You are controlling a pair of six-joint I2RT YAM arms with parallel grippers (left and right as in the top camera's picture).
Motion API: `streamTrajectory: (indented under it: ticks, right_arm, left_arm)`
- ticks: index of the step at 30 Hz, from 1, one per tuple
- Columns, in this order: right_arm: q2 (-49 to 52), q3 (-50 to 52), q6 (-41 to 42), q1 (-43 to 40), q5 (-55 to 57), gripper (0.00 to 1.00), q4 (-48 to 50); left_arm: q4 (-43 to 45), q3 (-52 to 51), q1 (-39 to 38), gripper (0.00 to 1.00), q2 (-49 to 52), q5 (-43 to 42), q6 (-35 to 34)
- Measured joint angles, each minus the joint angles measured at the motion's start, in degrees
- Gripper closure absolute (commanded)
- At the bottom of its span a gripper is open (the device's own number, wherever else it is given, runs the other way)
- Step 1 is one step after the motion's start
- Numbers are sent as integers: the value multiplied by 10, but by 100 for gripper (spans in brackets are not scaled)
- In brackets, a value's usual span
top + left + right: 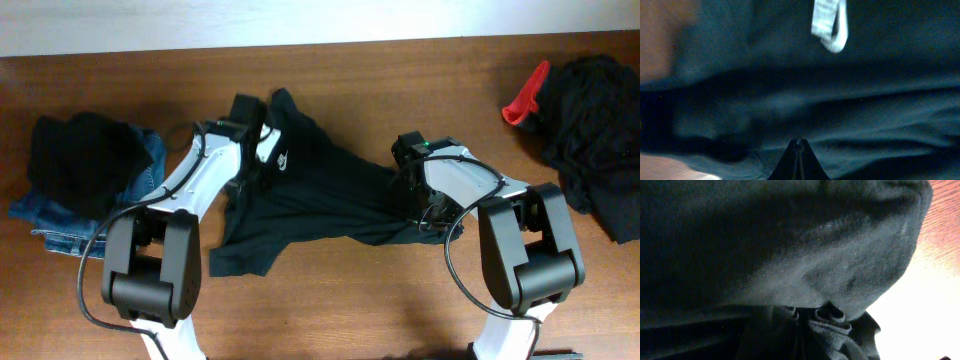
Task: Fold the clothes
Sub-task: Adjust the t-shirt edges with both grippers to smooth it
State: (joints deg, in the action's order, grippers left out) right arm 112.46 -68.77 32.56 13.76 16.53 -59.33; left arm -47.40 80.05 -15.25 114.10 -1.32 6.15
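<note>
The very dark teal-black T-shirt (330, 195) lies crumpled across the middle of the wooden table, its white chest logo (283, 158) facing up. My left gripper (248, 180) is at the shirt's left side just below the logo. In the left wrist view its fingers (799, 145) are pressed together on the cloth (840, 110), with the logo (829, 25) above. My right gripper (428, 212) is at the shirt's right end. In the right wrist view it is shut on a bunched fold (832, 322), and the fingers are hidden in the cloth.
A pile of black clothes on blue jeans (85, 170) sits at the left. Another dark pile (595, 130) with a red garment (525, 100) sits at the far right. Bare wood lies in front of the shirt. The table's far edge (320, 45) meets a pale wall.
</note>
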Motion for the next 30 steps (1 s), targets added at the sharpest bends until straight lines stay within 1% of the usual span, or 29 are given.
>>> streamTrajectory:
  ticks: [3, 5, 9, 11, 15, 18, 20, 22, 24, 28, 30]
  right_arm:
    - [0, 0, 0, 0, 0, 96, 0]
    - [0, 0, 0, 0, 0, 96, 0]
    - [0, 0, 0, 0, 0, 96, 0]
    - [0, 0, 0, 0, 0, 96, 0]
    - [0, 0, 0, 0, 0, 96, 0]
    - [0, 0, 0, 0, 0, 96, 0]
    - [0, 0, 0, 0, 0, 96, 0]
    - [0, 0, 0, 0, 0, 97, 0]
    - [0, 0, 0, 0, 0, 96, 0]
    - [0, 0, -5, 0, 0, 96, 1]
    - [0, 0, -12, 0, 0, 96, 1]
  left_arm:
    - [8, -41, 3, 99, 0, 0, -2]
    - [5, -55, 5, 99, 0, 10, -17]
    - [-12, -56, 19, 99, -1, 82, -80]
    - [-24, -56, 38, 100, -1, 118, -116]
    - [-36, -56, 90, 99, -3, 160, -174]
    - [-36, -56, 123, 99, -16, 172, -191]
    - [-33, -55, 132, 99, -30, 165, -186]
    - [-14, -50, 129, 98, -45, 137, -167]
    - [21, -44, 119, 94, -59, 98, -137]
    - [92, -34, 83, 93, -77, 20, -71]
    - [128, -33, 63, 92, -78, -1, -43]
